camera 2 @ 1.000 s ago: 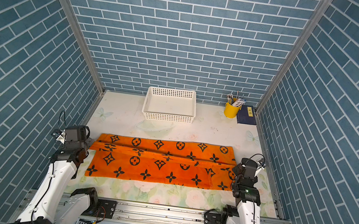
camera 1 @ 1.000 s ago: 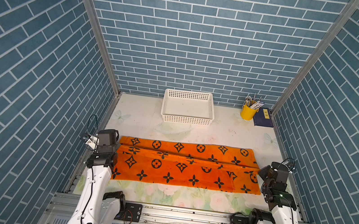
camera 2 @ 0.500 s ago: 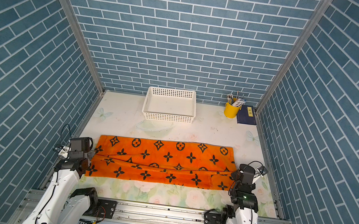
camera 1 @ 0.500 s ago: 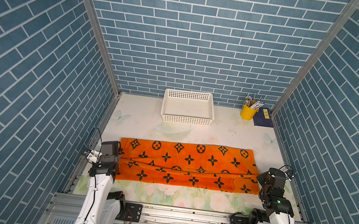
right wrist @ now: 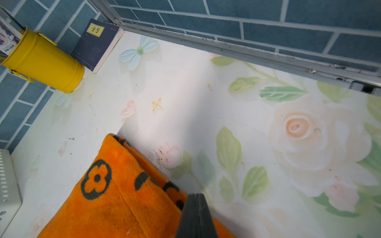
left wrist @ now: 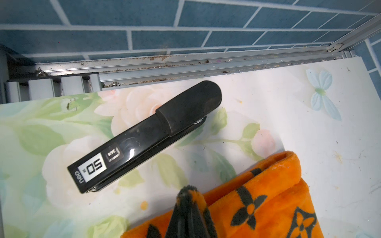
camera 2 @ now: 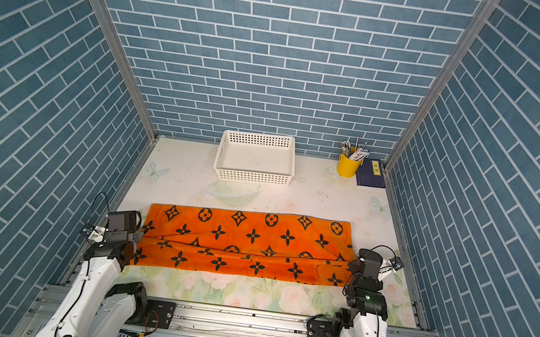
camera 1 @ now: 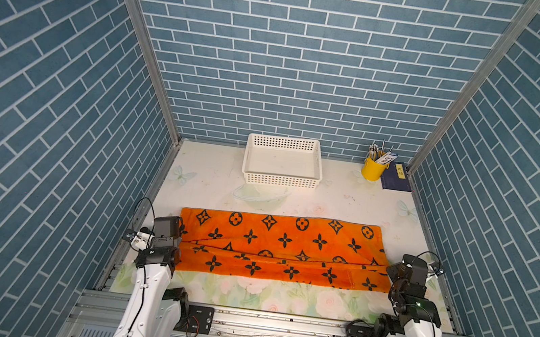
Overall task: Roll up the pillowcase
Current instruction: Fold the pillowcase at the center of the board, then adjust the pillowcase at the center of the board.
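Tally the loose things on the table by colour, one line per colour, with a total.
Orange: 1, the pillowcase
White: 1, the basket
Yellow: 1, the pen cup
Dark blue: 1, the book
Black: 1, the stapler, seen only in the left wrist view
Total: 5

Both arms low and forward, left claw (left wrist: 186, 197) and right claw (right wrist: 195, 203) each pinched closed.

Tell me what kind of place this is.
Likely a staged robot test cell, not a home: blue brick-print panels on aluminium framing wall in a floral tabletop, with two arms mounted on a front rail.
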Controlling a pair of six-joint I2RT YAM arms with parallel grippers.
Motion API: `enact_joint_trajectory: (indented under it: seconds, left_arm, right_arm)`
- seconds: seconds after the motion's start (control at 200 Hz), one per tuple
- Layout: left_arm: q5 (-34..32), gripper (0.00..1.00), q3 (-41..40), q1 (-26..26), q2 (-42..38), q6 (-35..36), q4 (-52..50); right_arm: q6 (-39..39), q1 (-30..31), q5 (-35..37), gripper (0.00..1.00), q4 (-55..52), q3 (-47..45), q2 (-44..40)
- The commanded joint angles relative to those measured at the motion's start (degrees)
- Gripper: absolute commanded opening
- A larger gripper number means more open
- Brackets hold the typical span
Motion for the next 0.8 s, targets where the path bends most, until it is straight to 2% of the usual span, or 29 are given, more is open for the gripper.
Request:
enact_joint_trajectory:
  seconds: [0.0,0.085,0.125,0.155,0.235,0.355,0.505,0.625,0.71,0.795]
  left_arm:
    - [-1.99,0.05,-0.41,0.30,-0.71,-0.78,-1.87]
    - [-1.81,0.33,0.83,0.28,-0.86,-0.61,-2.56]
    - [-1.62,0.57,1.83,0.29,-0.99,-0.60,-3.14]
    - [-1.17,0.71,2.48,0.30,-0.89,-0.53,-3.32]
    - [-0.35,0.80,5.33,0.28,-0.24,-0.16,-3.65]
    - [1.70,0.79,9.49,-0.54,1.36,3.73,-1.19]
    - [10.05,0.70,9.59,-2.00,6.77,12.09,8.59]
    - [19.19,0.60,8.92,-3.13,15.15,15.92,15.06]
    - [19.99,0.48,9.22,-5.70,20.72,17.38,16.84]
    - [17.87,0.37,9.56,-8.31,24.54,17.72,17.23]
  right_arm:
    - [3.14,-0.42,1.75,0.05,-2.69,-0.72,-1.78]
    - [2.35,-0.42,0.67,0.40,-2.61,-0.01,-2.60]
    - [1.60,-0.35,-0.03,0.56,-2.79,0.94,-2.78]
    - [1.02,-0.39,-1.15,0.64,-2.58,1.51,-2.79]
    - [-0.70,-0.36,-3.71,0.71,-1.76,3.01,-2.32]
    - [-5.09,-0.24,-6.87,0.70,1.92,4.80,0.79]
    - [-8.89,2.82,-11.54,0.65,6.75,5.66,8.29]
    - [-8.28,12.31,-8.43,0.62,9.43,5.83,13.90]
    - [-6.53,20.10,-5.88,0.60,11.33,5.92,18.46]
    - [-5.02,24.52,-6.16,0.59,14.00,5.44,23.04]
